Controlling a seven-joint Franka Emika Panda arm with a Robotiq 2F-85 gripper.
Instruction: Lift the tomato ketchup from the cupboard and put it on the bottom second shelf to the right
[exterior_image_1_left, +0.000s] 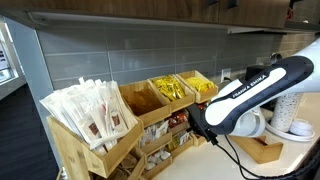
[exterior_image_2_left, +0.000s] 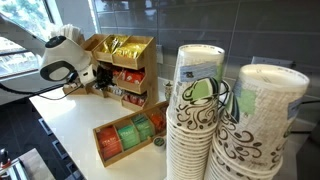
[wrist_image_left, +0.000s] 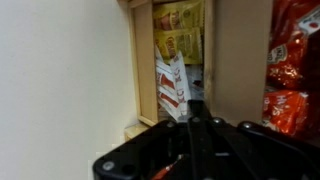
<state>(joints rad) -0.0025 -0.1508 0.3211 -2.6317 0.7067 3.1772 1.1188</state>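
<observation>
The cupboard (exterior_image_1_left: 72, 146) is a light wooden rack of stepped bins, also seen in an exterior view (exterior_image_2_left: 149, 62). My gripper (exterior_image_1_left: 193, 122) is at its lower bins, as the exterior view from the other side also shows (exterior_image_2_left: 102, 76). In the wrist view the gripper (wrist_image_left: 195, 106) has its fingers together as one dark bar. A red and white tomato ketchup sachet (wrist_image_left: 170, 82) stands tilted right at the fingertips, in front of a narrow compartment. It looks pinched there, though the contact itself is dark. Red sachets (wrist_image_left: 292, 60) fill the bin to the right.
Long white paper-wrapped packets (exterior_image_1_left: 92, 108) fill the rack's end bin and yellow sachets (exterior_image_1_left: 172, 90) the top bins. A low flat wooden tray (exterior_image_2_left: 103, 147) of tea bags lies on the counter. Tall stacks of paper cups (exterior_image_2_left: 200, 110) stand close to that camera.
</observation>
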